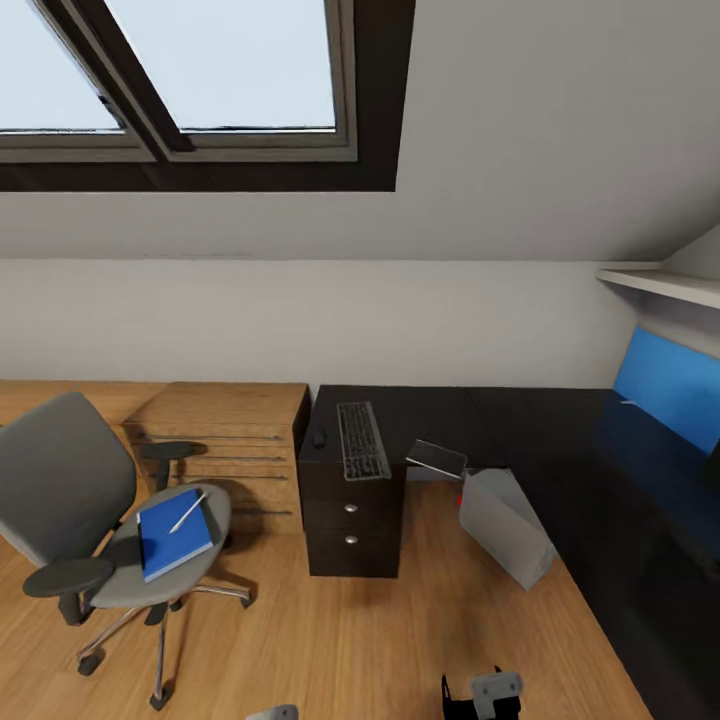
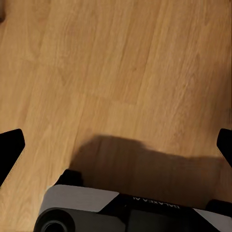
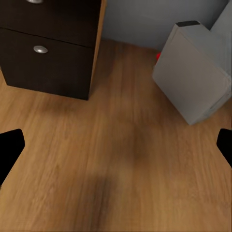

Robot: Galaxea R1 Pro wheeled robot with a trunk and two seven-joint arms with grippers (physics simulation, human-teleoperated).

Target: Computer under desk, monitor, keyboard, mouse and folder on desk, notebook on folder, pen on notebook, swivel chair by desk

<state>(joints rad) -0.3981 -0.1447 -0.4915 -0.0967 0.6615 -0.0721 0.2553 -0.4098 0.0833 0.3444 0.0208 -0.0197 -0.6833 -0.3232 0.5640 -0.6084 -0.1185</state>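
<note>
We're parked back from the desk — the folder sits on the swivel chair seat, far-left of us, pen on top, long axis running away. Left gripper is nearer; both it and the right gripper are spread, holding nothing.

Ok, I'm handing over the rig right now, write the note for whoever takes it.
Left gripper and right gripper: both open, empty, above bare wooden floor.
Swivel chair stands left of the desk, apart from it. The folder lies on its seat with the pen on top.
Keyboard and mouse are on the desk's left end, side by side.
Computer sits tilted on the floor under the desk edge.
Left: move folder and pen to the desk, stack with notebook, bring the chair close. Monitor's place unclear.
</note>
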